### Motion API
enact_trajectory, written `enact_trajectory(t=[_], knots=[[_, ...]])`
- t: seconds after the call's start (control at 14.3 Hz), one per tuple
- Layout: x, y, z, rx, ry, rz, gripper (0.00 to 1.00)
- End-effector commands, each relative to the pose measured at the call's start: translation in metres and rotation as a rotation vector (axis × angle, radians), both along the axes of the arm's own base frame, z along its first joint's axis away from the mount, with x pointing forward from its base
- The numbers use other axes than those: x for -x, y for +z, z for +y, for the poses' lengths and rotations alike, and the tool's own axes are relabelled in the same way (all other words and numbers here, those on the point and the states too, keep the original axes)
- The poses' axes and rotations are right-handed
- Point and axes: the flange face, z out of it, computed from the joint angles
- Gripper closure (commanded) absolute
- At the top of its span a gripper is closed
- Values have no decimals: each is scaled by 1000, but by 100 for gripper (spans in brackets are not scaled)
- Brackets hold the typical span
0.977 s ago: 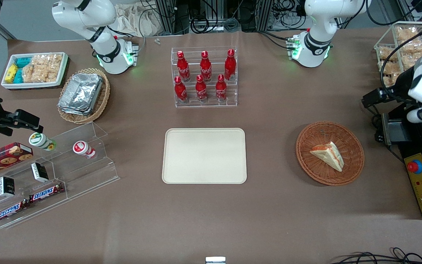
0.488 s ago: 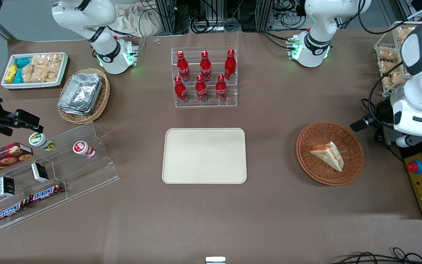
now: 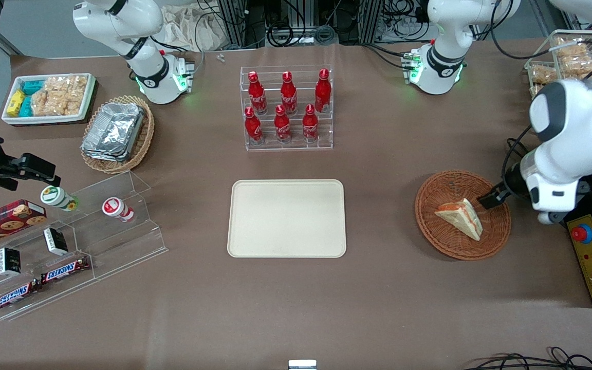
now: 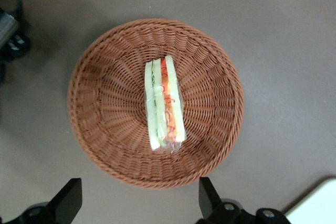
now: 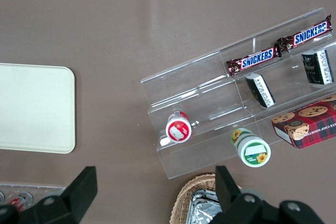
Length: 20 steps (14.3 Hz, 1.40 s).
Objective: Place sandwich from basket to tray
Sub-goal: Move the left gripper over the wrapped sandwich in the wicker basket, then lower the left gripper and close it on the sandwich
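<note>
Two risks stand out. The clear wrap on the sandwich [image 3: 459, 218] looks slick, so a shallow pinch on the wedge could let it slide out or crush the bread; a descent too near the rim could also catch the weave and drag the basket [image 3: 496, 234] along the counter [image 3: 388, 169].

Across the front view: one white bin of snacks [image 3: 49, 97], one tan basket of foil containers [image 3: 117, 134], two Snickers bars [image 3: 41, 282], two small cups [image 3: 85, 203], six red bottles [image 3: 285, 108], one tray [image 3: 287, 218] lying bare, then one basket with the single sandwich lying in it.

The end effector [image 4: 137, 205] hovers over the basket's rim toward the working arm's end, its fingers spread wide apart and holding nothing
</note>
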Motion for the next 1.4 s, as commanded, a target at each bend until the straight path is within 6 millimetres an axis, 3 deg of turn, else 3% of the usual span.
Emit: enact_trajectory(t=[0.0,0.28,0.84,1.12,1.33], knots=[[-11,-41,-4,1,86,6,0],[-16,-79,-7,0,148,33,0],[-23,-128,-20,-3,192,23,0],[-23,-142,-20,-6,191,32,1],[-24,-147,-21,-4,192,24,38]])
